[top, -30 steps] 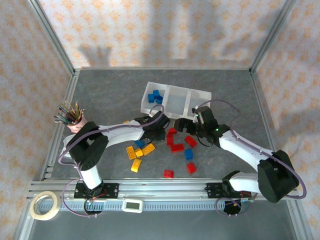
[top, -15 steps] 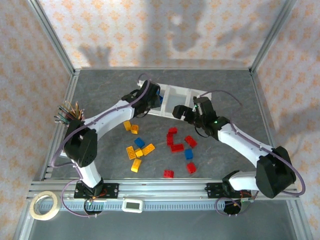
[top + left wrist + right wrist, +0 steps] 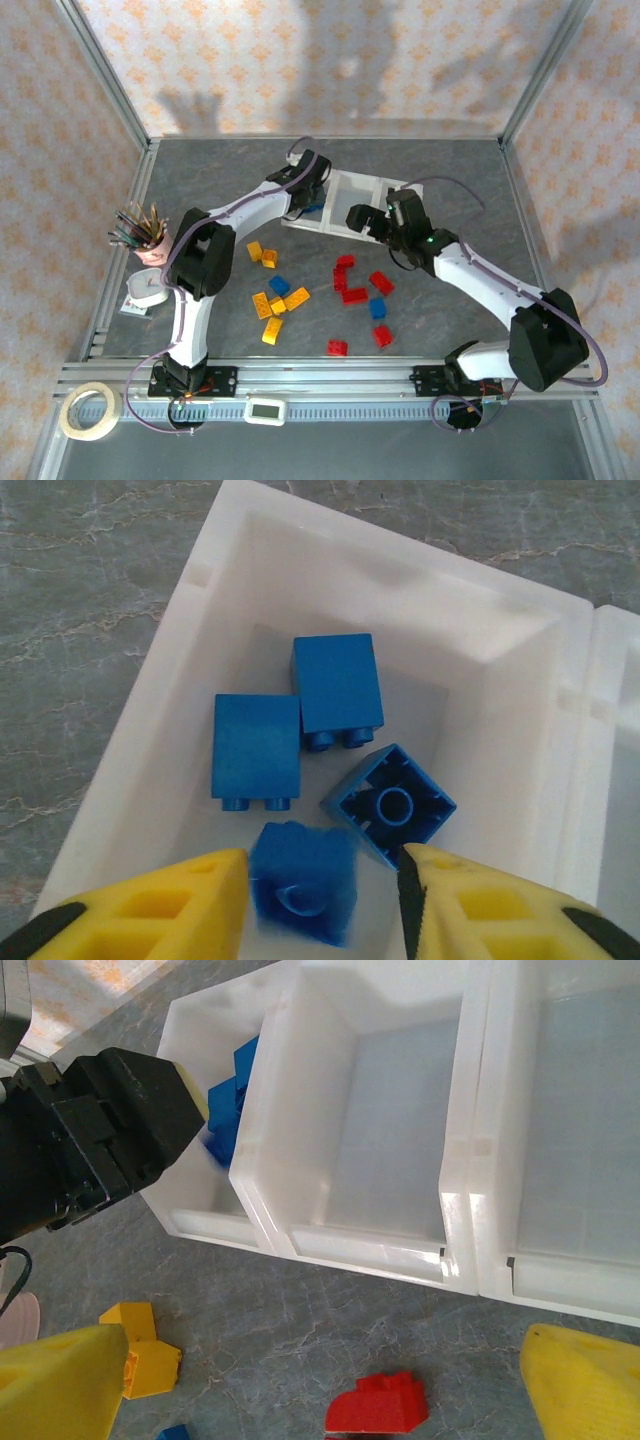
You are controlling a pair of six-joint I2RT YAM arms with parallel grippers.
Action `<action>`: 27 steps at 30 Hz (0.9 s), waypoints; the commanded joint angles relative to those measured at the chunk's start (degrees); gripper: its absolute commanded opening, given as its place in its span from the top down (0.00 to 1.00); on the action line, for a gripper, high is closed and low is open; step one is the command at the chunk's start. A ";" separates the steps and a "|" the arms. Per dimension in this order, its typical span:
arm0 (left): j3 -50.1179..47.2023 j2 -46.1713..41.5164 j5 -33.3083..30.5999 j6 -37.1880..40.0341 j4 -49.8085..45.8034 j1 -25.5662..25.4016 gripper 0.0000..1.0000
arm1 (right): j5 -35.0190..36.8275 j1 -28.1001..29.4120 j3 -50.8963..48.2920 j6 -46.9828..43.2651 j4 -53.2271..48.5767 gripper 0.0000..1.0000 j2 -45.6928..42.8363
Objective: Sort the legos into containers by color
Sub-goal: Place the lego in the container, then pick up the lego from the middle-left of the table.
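Left gripper is over the white tray's left compartment, fingers partly apart. A blurred blue brick sits between them with a gap on the right finger's side, unclamped, beside three blue bricks on the floor. Right gripper is spread wide, holding nothing, at the tray's near wall by the middle compartment, with a red brick on the table beneath and yellow bricks loose further out.
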 commanded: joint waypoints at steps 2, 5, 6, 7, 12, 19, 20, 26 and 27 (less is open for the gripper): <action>1.22 -3.62 0.08 0.85 -0.49 0.62 0.48 | -0.56 -0.32 3.08 -2.70 -0.24 0.00 0.33; 0.44 -6.22 1.80 0.81 -0.61 0.68 0.46 | -2.19 -0.32 4.15 -4.84 -0.67 0.00 0.52; -0.43 -7.29 2.35 0.75 -0.32 0.69 0.46 | -2.82 -0.31 4.41 -5.54 -0.64 0.00 0.56; -1.84 -8.86 2.90 0.53 0.28 0.69 0.45 | -3.59 -0.32 4.65 -6.26 -0.86 0.00 0.56; -11.04 -18.24 5.89 -0.95 2.79 0.69 0.42 | -6.52 -0.23 4.84 -9.38 -1.71 0.00 0.72; -25.48 -32.09 6.41 -2.68 1.04 0.61 0.38 | -8.18 3.06 2.26 -11.44 -0.49 0.00 0.52; -27.04 -33.87 6.14 -3.87 0.23 0.61 0.37 | -7.91 3.80 1.83 -11.53 -0.32 0.00 0.51; -38.17 -44.44 5.99 -7.49 -4.33 0.40 0.34 | -6.77 8.64 -2.39 -10.79 2.49 0.00 0.63; -40.17 -46.00 5.56 -8.27 -5.06 0.41 0.33 | -6.24 9.46 -3.31 -10.64 3.33 0.00 0.56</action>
